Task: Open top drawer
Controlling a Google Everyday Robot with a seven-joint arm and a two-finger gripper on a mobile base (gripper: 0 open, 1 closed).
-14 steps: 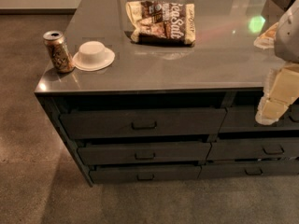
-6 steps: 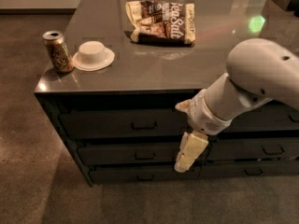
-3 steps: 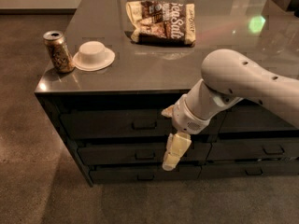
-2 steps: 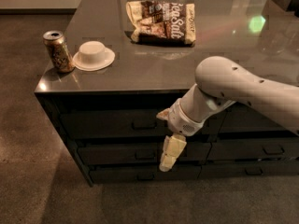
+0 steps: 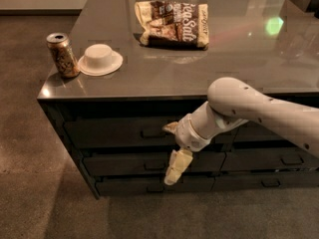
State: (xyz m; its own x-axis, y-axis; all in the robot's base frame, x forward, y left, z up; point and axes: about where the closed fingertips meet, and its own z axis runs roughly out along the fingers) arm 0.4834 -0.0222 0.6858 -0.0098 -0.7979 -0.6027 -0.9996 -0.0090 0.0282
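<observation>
Hand below handle of top drawer; drawer shut.

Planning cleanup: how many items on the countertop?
3: drink can at front-left corner, white bowl beside it, snack bag farther back; more may lie off-frame. Hand hangs before the middle drawer.

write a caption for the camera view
Gripper hanging in front of the drawer stack, below and right of the handle of the shut top drawer.
</observation>
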